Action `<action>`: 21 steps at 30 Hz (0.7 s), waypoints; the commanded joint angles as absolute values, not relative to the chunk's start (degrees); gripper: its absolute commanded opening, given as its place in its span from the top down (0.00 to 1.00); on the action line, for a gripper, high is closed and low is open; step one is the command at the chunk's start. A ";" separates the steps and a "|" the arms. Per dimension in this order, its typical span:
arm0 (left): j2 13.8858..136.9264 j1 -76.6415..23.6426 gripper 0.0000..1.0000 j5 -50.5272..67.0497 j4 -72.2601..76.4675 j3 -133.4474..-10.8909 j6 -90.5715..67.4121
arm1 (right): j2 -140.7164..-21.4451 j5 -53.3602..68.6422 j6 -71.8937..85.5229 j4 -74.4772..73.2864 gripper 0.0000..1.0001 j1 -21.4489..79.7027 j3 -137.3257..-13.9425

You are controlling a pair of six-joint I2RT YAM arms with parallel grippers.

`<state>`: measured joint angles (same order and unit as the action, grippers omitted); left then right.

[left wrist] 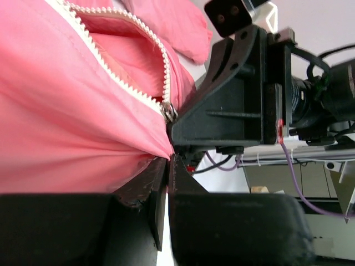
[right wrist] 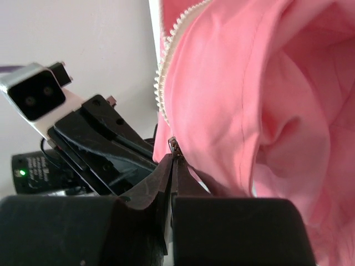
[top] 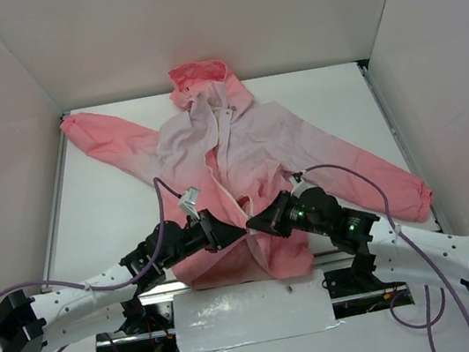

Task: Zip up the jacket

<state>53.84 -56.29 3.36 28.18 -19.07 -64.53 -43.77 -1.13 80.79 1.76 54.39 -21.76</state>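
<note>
Lying flat on the desk (top: 115,213), the jacket (top: 255,137) spreads beyond both tools, hood farthest away. The left tool (top: 232,229) is clamped on the jacket's pink edge. The right tool (top: 257,223), tip to tip with it, is pressed together on the zipper pull (right wrist: 173,145). Beyond them the zipper teeth (left wrist: 133,91) stand apart.

We had a white table (top: 115,213). One jacket (top: 239,148) lay spread on it: hood toward the far edge, sleeves out left and right, hem at the near edge. A shiny white sheet (top: 252,312) covered the near edge just below the hem.
</note>
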 commanded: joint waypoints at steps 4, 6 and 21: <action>54.23 -57.83 1.00 12.57 30.42 -21.35 -62.49 | -51.23 6.32 76.74 8.97 1.00 42.89 -29.26; 53.70 -57.74 1.00 12.66 28.93 -21.79 -62.05 | -54.47 8.60 75.07 7.83 1.00 41.93 -33.21; 47.55 -57.74 1.00 13.80 22.59 -21.09 -60.03 | -63.28 15.65 78.84 -3.60 1.00 40.34 -43.33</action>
